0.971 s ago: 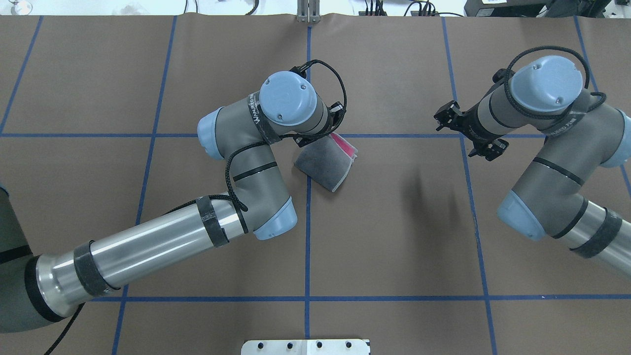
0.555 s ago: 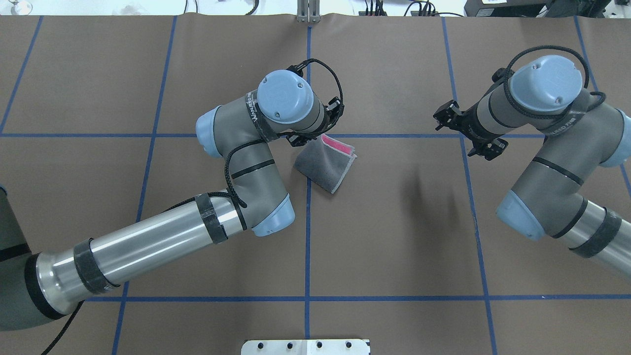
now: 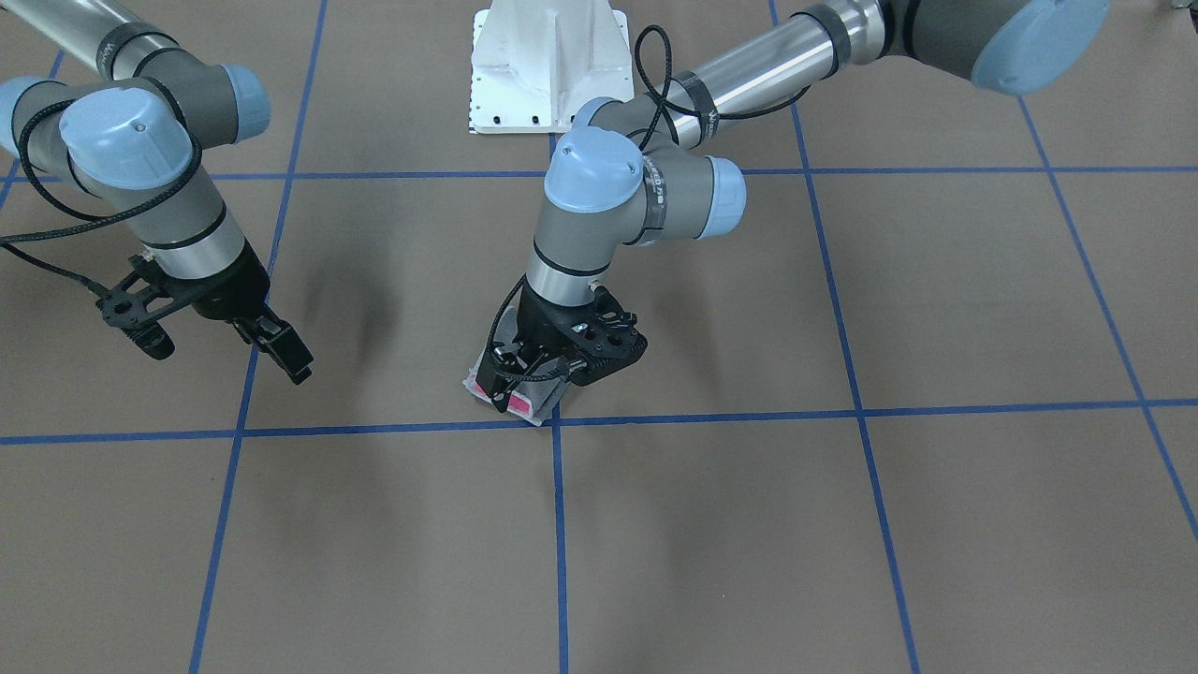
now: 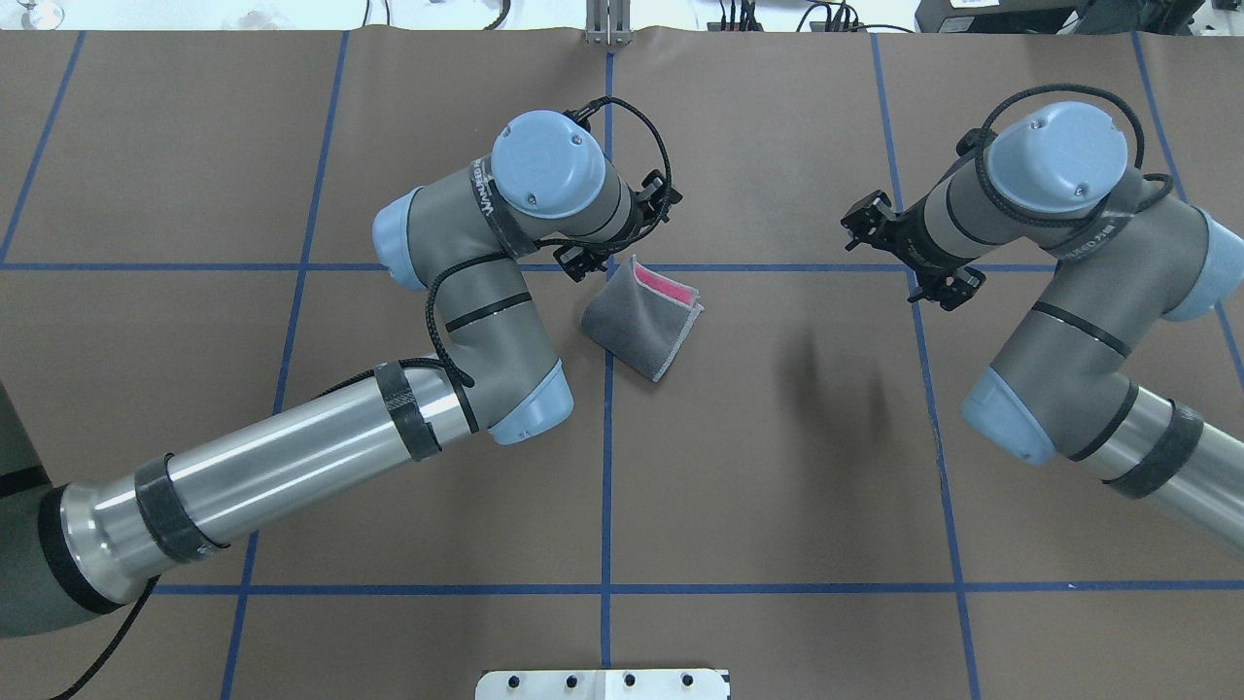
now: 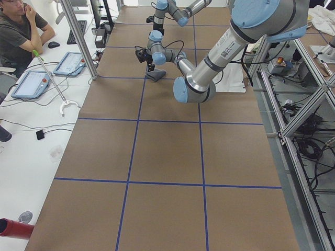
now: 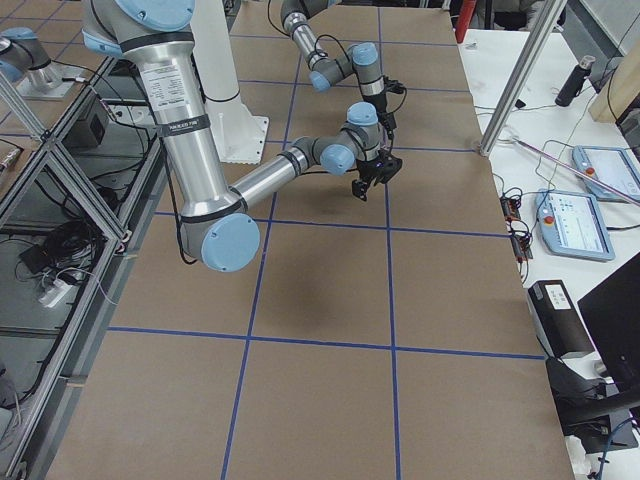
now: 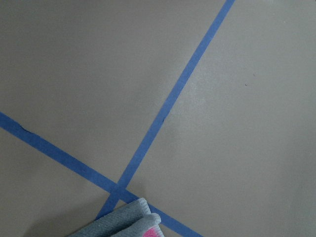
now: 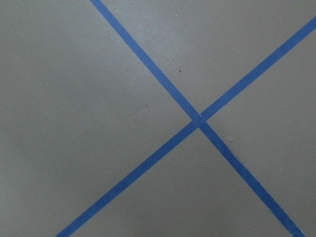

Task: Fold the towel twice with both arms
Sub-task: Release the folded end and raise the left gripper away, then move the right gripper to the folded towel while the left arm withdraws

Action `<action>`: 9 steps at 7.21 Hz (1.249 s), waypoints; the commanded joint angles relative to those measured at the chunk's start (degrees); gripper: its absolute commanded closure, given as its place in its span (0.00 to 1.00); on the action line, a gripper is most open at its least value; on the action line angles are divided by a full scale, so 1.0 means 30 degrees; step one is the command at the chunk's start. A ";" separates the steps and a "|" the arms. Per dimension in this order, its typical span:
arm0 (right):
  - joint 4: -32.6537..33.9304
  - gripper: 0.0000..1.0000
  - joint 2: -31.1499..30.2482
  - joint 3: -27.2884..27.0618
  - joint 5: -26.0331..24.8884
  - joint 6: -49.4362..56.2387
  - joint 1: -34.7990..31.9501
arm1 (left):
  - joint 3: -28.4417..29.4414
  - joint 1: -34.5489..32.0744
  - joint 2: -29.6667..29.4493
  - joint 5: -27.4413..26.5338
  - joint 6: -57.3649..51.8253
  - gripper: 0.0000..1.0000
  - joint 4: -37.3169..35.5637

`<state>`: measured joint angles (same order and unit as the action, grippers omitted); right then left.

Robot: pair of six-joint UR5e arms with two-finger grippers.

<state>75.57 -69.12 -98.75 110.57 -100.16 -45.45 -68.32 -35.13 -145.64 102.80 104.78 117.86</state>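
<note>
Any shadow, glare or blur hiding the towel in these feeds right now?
Overhead: towel sharp, evenly lit; a soft shadow falls on the table to its right, clear of it. Front-facing: the left tool covers most of it. Left wrist: only a corner shows at the bottom edge, slightly soft. Right wrist: sharp, tape only.

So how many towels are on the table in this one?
1. The towel lies folded, grey face up with pink showing at one edge, by the central tape crossing, just beside the left tool. No other shows in any view.
</note>
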 commanded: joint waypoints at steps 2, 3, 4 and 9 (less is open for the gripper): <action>-0.0140 0.00 0.2762 0.1393 -0.0177 -0.1300 0.1639 | -0.3895 -0.1763 0.3699 0.3258 -0.0353 0.00 0.0114; -0.0141 0.00 0.3348 0.1712 -0.0381 -0.1329 0.2252 | -0.5888 -0.1882 0.5722 0.3551 -0.0995 0.00 0.0116; -0.0141 0.00 0.4137 0.2353 -0.0992 -0.1387 0.2694 | -0.7097 -0.2029 0.7018 0.3641 -0.1262 0.00 0.0116; -0.4593 0.08 0.5141 0.5522 -0.2579 -0.1213 0.3518 | -0.7461 -0.2001 0.7383 0.3613 -0.1323 0.00 -0.0001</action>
<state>63.18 -53.75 -83.33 103.19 -104.09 -35.07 -90.66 -41.17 -123.53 113.71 100.82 117.91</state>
